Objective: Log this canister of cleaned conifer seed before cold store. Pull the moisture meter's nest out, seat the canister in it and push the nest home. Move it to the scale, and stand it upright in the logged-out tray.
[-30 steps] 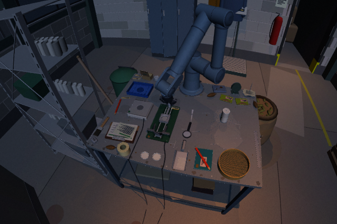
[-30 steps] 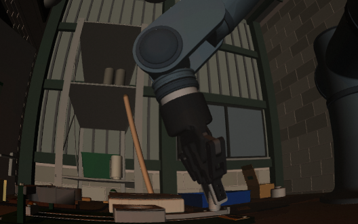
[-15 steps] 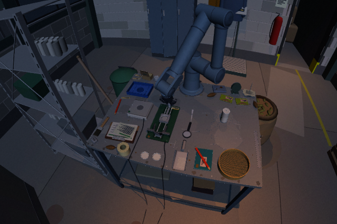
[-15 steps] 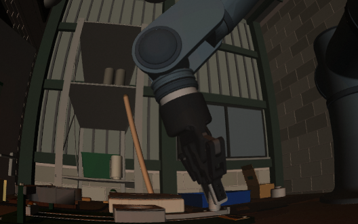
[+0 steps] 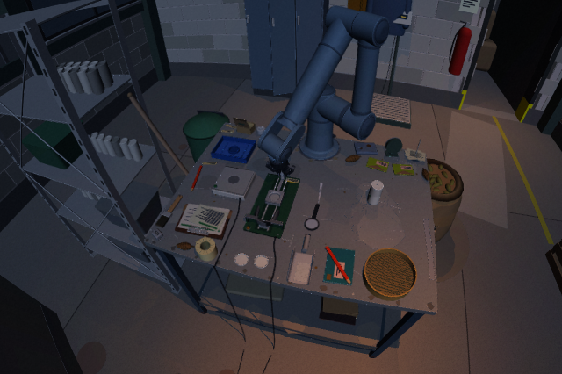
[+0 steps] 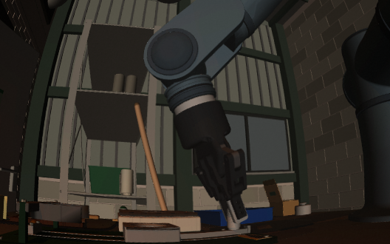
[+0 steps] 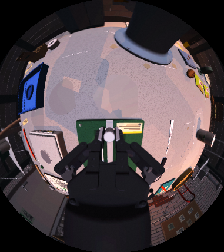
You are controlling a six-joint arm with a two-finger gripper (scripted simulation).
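My gripper (image 5: 282, 172) (image 7: 109, 136) (image 6: 234, 220) is down at the far end of the green moisture meter (image 5: 272, 205), over the small pale knob (image 7: 109, 135) at the end of its slide rod. The meter's round nest (image 5: 274, 196) sits midway along the rails, empty. The white seed canister (image 5: 375, 192) stands upright on the table to the right, well apart from the meter. The grey scale (image 5: 233, 182) lies left of the meter, and the blue tray (image 5: 233, 149) lies behind the scale. The gripper is closed on the knob.
The arm's base (image 5: 320, 143) stands just behind the meter. A magnifier (image 5: 312, 221) lies right of the meter, a clipboard (image 5: 204, 220) and tape roll (image 5: 205, 249) to the front left, a round sieve (image 5: 390, 273) at the front right corner.
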